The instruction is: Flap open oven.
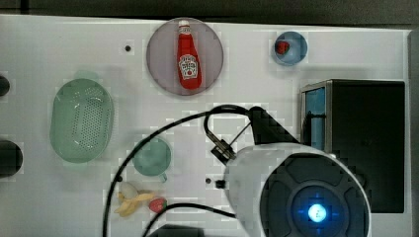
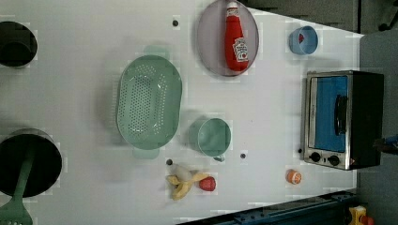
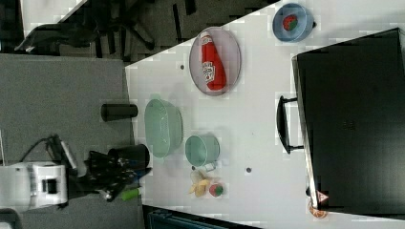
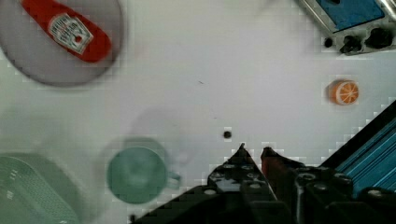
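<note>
- Wrist view: the gripper (image 4: 254,151) is seen with its two fingertips drawn close together, only a narrow gap left between them and nothing pinched; it hangs above bare tabletop (image 4: 224,70).
- The oven (image 2: 341,119) is placed at the tabletop edge on the left view's right, with its blue glass door shut and the dark bar handle (image 2: 341,115) lying against the glass.
- The step in hand is judged to be the approach: the handle has not yet been reached, and the door is untouched.
- For the next move, the fingertips would have to be brought behind or over the bar, then the door pulled outward and down on its hinge.
- In the right view the handle (image 3: 282,125) is seen standing clear of the oven front, so room for a fingertip behind it is offered.
- Open tabletop lies in front of the door for its swing; an orange slice (image 2: 294,176) rests near the knob end, and the green cup (image 2: 214,137) is well apart.
- The blue bowl (image 2: 302,40) sits near the far corner, beside the oven's other end.
</note>
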Motion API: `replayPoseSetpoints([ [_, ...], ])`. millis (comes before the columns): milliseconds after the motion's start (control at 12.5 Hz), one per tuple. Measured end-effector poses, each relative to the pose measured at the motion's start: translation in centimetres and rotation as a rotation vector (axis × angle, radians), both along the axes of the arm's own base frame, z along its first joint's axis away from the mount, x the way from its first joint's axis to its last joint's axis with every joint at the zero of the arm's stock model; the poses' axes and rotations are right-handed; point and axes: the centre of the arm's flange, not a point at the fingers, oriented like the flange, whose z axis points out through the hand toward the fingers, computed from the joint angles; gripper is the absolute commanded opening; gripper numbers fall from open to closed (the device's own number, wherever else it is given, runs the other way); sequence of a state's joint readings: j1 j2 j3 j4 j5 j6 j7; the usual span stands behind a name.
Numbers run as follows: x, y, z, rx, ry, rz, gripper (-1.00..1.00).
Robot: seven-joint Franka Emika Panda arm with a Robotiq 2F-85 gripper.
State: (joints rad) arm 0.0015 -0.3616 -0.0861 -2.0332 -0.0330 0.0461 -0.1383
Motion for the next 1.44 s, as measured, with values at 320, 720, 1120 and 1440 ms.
replayPoseSetpoints([
  [320,0.3,-3.4,-3.1,-0.036,-0.035,0.237,-0.65],
  [720,0.0,-10.2,-7.3,-0.047,-0.073,0.348,-0.65],
  [1120,1.2,-15.7,-12.6,-0.055,-0.095,0.458,-0.65],
  [1440,2.6,-18.6,-18.2,-0.088,-0.082,0.521,-0.65],
])
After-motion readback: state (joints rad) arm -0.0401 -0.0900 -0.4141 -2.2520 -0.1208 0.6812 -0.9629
